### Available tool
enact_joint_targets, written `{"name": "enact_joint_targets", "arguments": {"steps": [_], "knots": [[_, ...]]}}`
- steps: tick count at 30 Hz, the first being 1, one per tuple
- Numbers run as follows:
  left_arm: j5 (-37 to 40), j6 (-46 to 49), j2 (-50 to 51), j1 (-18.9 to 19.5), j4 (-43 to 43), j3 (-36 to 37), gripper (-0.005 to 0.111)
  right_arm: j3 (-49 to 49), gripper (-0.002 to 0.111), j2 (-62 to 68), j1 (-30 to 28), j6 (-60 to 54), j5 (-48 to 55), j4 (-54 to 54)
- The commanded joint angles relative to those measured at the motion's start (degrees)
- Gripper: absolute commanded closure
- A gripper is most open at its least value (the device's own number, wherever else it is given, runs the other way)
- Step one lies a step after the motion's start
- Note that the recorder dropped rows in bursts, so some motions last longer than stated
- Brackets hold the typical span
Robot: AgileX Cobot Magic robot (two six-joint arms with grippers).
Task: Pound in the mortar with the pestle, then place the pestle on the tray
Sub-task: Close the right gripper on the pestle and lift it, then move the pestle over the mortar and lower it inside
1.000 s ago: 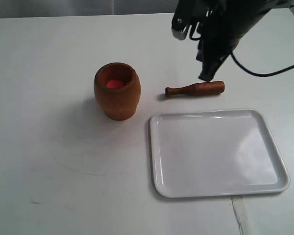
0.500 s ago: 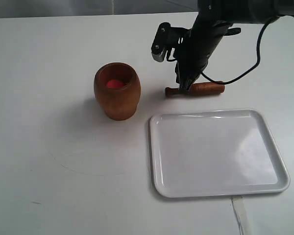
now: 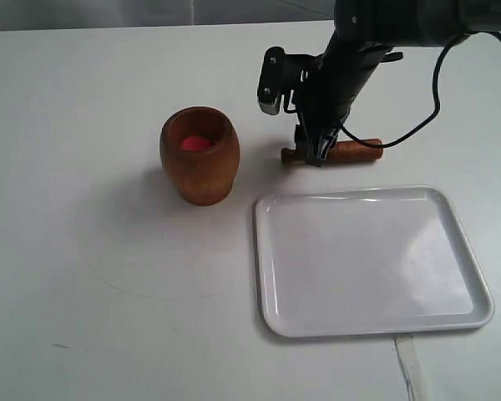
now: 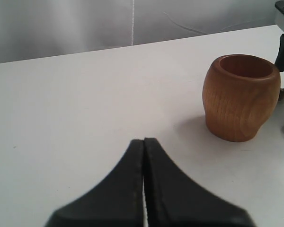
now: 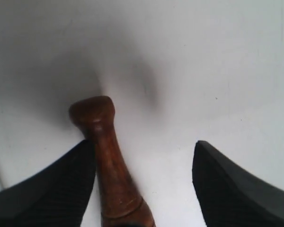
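Pestle [image 3: 351, 151], likely light, stiff, roll-prone wood at the mortar's [image 3: 199, 154] three o'clock, suits a neck pinch; right gripper [image 5: 143, 151] straddles it, jaws wide.

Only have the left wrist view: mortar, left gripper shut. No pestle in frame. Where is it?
Observer: The pestle lies flat on the table, just beyond the tray and right of the mortar in the exterior view.
Operator: Right gripper on it?
Observer: The right gripper is open. It straddles the pestle's thin end, with one finger against it and the other apart.
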Motion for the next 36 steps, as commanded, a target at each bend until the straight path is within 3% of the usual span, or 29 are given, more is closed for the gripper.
{"name": "enact_joint_targets", "arguments": {"steps": [1,11,15,18,21,30,36], "knots": [[-0.2,-0.5,-0.1,-0.4,-0.4,0.0,0.107,-0.3,0.051,-0.1,0.1,-0.5,1.2,1.6],[-0.2,-0.5,-0.1,-0.4,-0.4,0.0,0.107,-0.3,0.051,3.7,0.1,-0.6,2.2,2.7],[-0.2,-0.5,-0.1,-0.4,-0.4,0.0,0.107,-0.3,0.056,5.8,0.1,-0.4,2.0,-0.2],[-0.2,-0.5,-0.1,-0.4,-0.4,0.0,0.107,-0.3,0.072,5.9,0.1,-0.4,2.2,-1.4],[-0.2,-0.5,-0.1,-0.4,-0.4,0.0,0.107,-0.3,0.107,5.8,0.1,-0.4,2.2,-1.6],[-0.2,-0.5,-0.1,-0.4,-0.4,0.0,0.107,-0.3,0.108,0.2,0.1,10.0,-3.6,-5.0],[-0.2,-0.5,-0.1,-0.4,-0.4,0.0,0.107,-0.3,0.108,-12.4,1.6,14.3,-12.2,4.9]]}}
